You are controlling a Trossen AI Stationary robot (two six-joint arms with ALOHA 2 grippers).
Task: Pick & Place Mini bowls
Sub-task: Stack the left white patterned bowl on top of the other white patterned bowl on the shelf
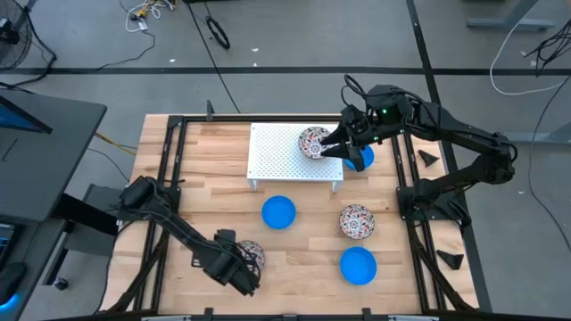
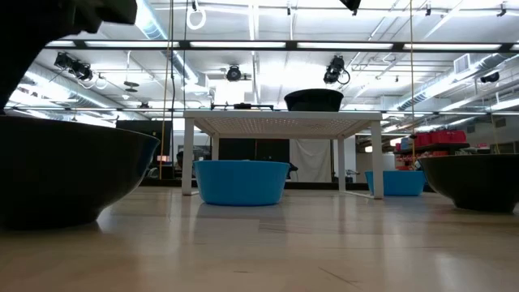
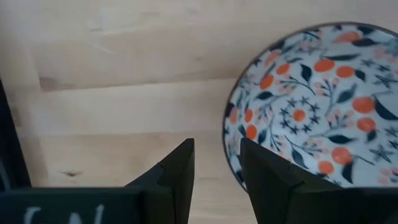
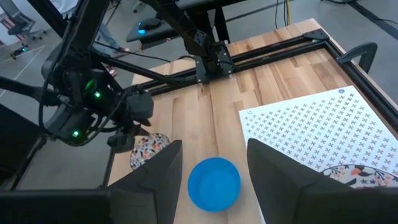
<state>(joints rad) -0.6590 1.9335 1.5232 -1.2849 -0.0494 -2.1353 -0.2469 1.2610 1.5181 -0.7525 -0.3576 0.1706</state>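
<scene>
Six mini bowls show in the high view. One floral bowl [image 1: 312, 143] sits on the white perforated rack [image 1: 285, 156]. A blue bowl [image 1: 364, 158] lies beside the rack, half under the right arm. On the wood are a blue bowl [image 1: 278, 212], a floral bowl [image 1: 356, 221], a blue bowl [image 1: 358, 265] and a floral bowl [image 1: 252, 256]. My left gripper [image 3: 217, 171] is open and low at that last bowl [image 3: 317, 99], one finger on either side of its rim. My right gripper [image 1: 342, 147] is open high above the rack [image 4: 364, 175]. My left gripper comes at the floral bowl's rim [image 3: 231, 146] from above, one finger over the bowl's inside [image 3: 273, 180] and one outside [image 3: 177, 174]. Bare wood shows between the outer finger and the rim. Whether the inner finger touches the bowl, I cannot tell. The bowl rests on the table.
The rack stands on short legs at the table's far middle, with room beneath it [image 2: 276, 174]. A black frame rail [image 1: 165, 178] runs along the table's sides. Open wood lies between the rack and the near edge, around the four bowls there.
</scene>
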